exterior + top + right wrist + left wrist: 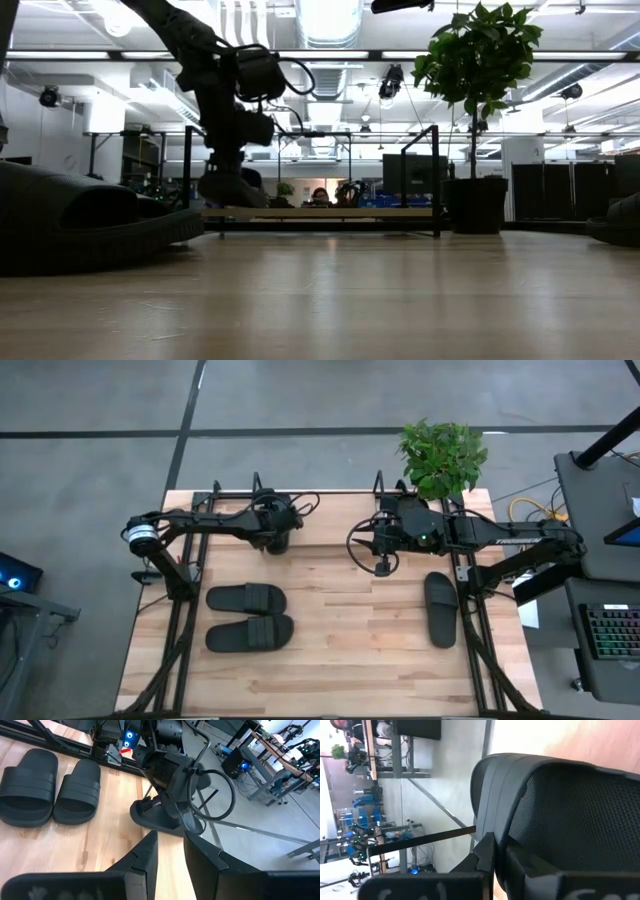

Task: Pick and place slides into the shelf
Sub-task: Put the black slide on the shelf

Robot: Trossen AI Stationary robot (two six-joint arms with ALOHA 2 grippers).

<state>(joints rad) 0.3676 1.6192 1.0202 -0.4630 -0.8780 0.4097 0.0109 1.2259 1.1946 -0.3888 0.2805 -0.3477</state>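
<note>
Left gripper (152, 802) clamps slide (162, 817); toe hidden behind arm.

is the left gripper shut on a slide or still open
Shut on a slide: the left gripper clamps it at the shelf.

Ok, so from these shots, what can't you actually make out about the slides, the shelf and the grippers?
- High view: the slide in the left gripper is almost wholly hidden under that arm.
- Low view: whether the held slide touches the shelf board; both are dark against the bright room.
- Left wrist view: the slide fills the right of the frame, its ends cut off.
- Low view: the slide by the right arm is cut off at the right edge.
</note>
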